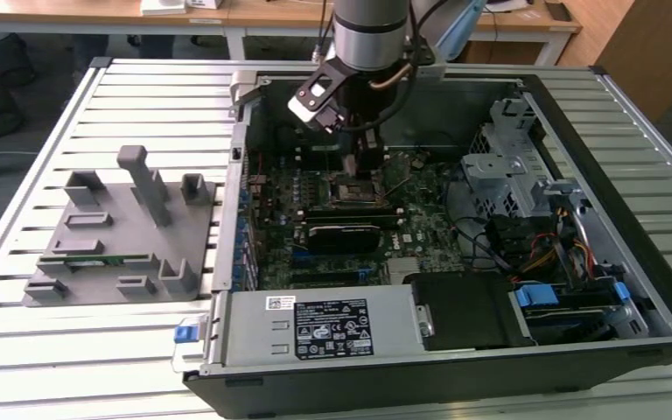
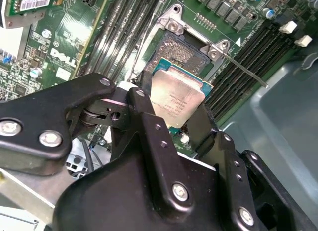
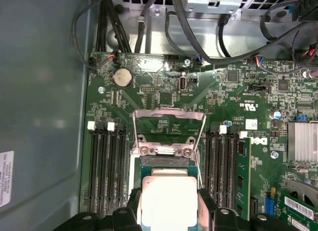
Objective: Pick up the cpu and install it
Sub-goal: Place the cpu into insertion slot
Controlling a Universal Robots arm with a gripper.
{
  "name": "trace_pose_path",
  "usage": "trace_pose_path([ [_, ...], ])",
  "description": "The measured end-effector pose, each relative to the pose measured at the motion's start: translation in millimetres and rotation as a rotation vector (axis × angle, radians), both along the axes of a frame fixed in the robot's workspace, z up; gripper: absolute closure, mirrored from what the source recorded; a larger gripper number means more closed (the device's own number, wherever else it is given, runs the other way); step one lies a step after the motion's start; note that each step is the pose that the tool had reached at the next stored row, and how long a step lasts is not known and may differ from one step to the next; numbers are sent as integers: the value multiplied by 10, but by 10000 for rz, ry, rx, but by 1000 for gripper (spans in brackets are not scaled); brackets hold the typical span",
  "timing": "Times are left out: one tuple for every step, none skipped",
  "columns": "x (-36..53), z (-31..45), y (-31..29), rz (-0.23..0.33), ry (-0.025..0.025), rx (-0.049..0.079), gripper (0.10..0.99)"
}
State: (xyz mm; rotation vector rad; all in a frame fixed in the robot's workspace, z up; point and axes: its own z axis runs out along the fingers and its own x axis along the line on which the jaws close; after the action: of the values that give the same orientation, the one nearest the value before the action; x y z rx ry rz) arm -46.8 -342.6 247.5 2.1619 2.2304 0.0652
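In both wrist views the cpu [image 2: 175, 94] [image 3: 168, 200], a small square chip with a silvery-white top, sits pinched between my two black fingers [image 2: 145, 109]. My gripper [image 2: 174, 103] [image 3: 169, 198] is shut on it. The chip hangs tilted just above the motherboard's open socket [image 2: 185, 48] [image 3: 166, 164]. The socket's metal load plate [image 3: 169, 122] is swung up and its lever [image 2: 246, 69] is free. In the exterior view my gripper [image 1: 357, 166] reaches down into the open computer case, directly over the socket [image 1: 353, 188].
Memory slots [image 3: 107, 166] run along both sides of the socket. Cables [image 3: 198, 37] hang along the case wall. A drive cage [image 1: 511, 171] and a power supply [image 1: 312, 328] fill the case's other ends. A grey fixture [image 1: 120, 236] holding a green memory stick [image 1: 101, 258] lies outside, at the exterior view's left.
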Motion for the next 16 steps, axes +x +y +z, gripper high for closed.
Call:
trace_pose_path([
  [0, -2, -9, 0, 0, 0, 553],
  [-1, -4, -11, 0, -1, 1, 553],
  [-1, -6, -11, 0, -1, 1, 553],
  [-1, -9, -12, -1, -1, 1, 553],
  [-1, -12, -12, -1, -1, 1, 553],
  [-1, -16, -12, -6, -1, 2, 553],
  [-1, -20, -12, -14, -1, 1, 553],
  [-1, -26, -12, -23, 0, 0, 553],
  [-3, -34, -12, -29, 0, -2, 553],
  [-7, -41, -12, -31, -1, -6, 553],
  [-12, -48, -12, -32, 0, -8, 553],
  [-14, -56, -12, -32, 0, -9, 553],
  [-18, -64, -12, -33, -1, -9, 553],
  [-21, -74, -12, -33, -1, -9, 553],
  [-22, -87, -12, -33, 0, -10, 553],
  [-22, -103, -9, -32, 0, -11, 553],
])
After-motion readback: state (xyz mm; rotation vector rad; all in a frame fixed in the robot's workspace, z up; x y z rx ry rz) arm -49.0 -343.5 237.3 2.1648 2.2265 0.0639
